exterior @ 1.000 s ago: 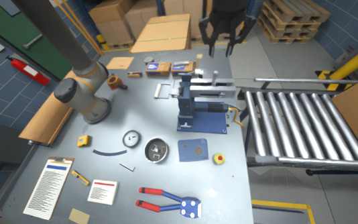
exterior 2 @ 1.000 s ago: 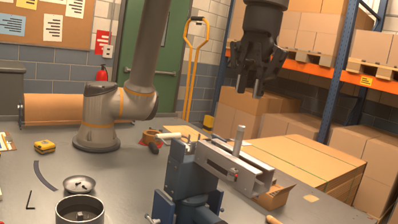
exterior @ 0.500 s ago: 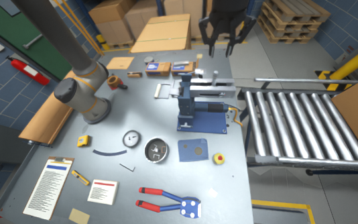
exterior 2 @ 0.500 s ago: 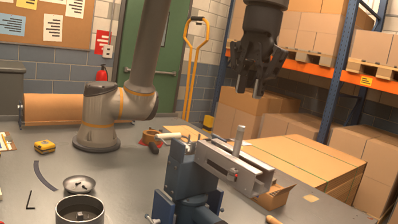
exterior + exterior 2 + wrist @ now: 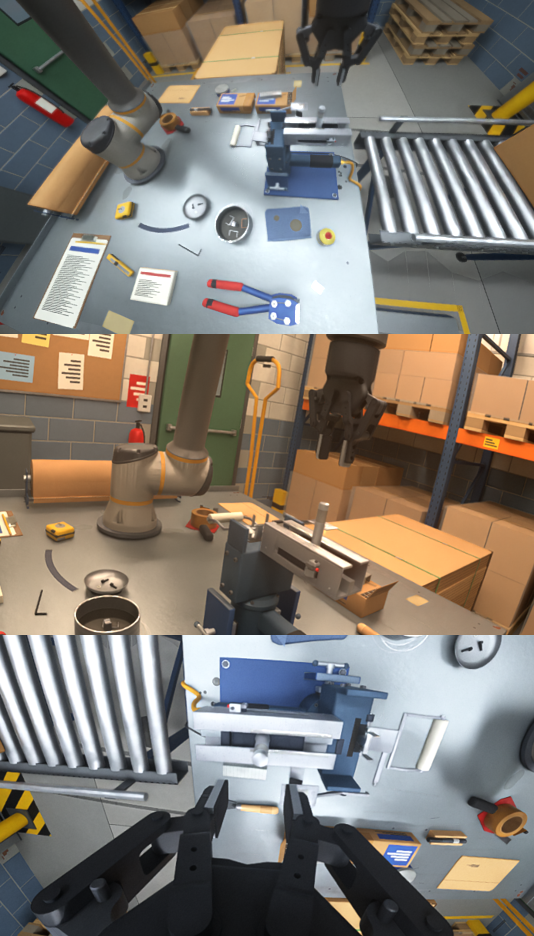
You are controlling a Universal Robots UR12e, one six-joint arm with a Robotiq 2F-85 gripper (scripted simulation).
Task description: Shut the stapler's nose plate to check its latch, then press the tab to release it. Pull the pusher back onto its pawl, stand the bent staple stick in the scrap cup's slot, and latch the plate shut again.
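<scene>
The silver stapler [image 5: 310, 129] [image 5: 312, 558] [image 5: 266, 739] is clamped in a blue vise [image 5: 295, 165] [image 5: 308, 693] near the table's right edge. Its nose plate [image 5: 243, 135] [image 5: 418, 743], with a white roller handle, hangs swung open on the left end. A grey pusher post [image 5: 321, 114] [image 5: 320, 522] [image 5: 260, 754] stands up from the stapler's channel. The scrap cup [image 5: 232, 224] [image 5: 106, 616] sits in front of the vise, apart from it. My gripper [image 5: 330, 79] [image 5: 334, 451] [image 5: 254, 804] hangs high above the table's back edge, behind the stapler. It is open and holds nothing.
A small dish [image 5: 196, 206] [image 5: 106, 581] with screws lies left of the cup. Small boxes [image 5: 252, 101], a tape roll [image 5: 170, 121] and a chisel [image 5: 254, 808] lie behind the vise. A roller conveyor [image 5: 440, 185] adjoins the table's right side. Red-handled pliers [image 5: 252, 300] lie at the front.
</scene>
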